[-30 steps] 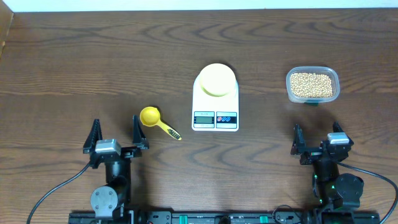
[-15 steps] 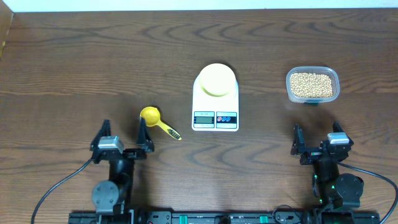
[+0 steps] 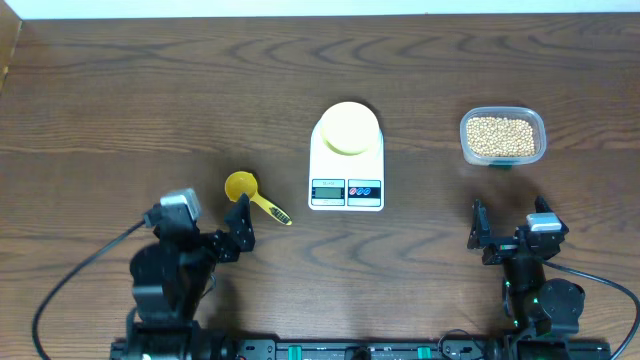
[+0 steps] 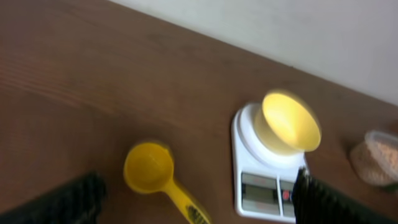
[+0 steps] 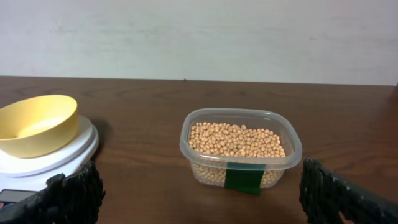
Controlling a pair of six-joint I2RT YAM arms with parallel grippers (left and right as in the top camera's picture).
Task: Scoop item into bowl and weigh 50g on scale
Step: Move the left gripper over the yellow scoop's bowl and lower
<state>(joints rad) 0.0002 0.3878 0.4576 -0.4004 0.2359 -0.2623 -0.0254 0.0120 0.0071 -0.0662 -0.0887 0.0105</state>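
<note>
Wood bench: brown, carries all the things.
Scale: white, at the middle.
Bowl: pale yellow, on the scale's platform.
Beans: in a clear tub, right of the scale.
Spoon: yellow, lies left of the scale.
Left claw: spread wide, holds nothing, near the spoon.
Right claw: spread wide, holds nothing, facing the tub.

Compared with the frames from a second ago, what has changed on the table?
The left gripper has swung to the right and turned toward the yellow spoon, jaws open, holding nothing. The right gripper stayed put and is open too. The spoon, the scale, the bowl and the tub of beans did not move.
</note>
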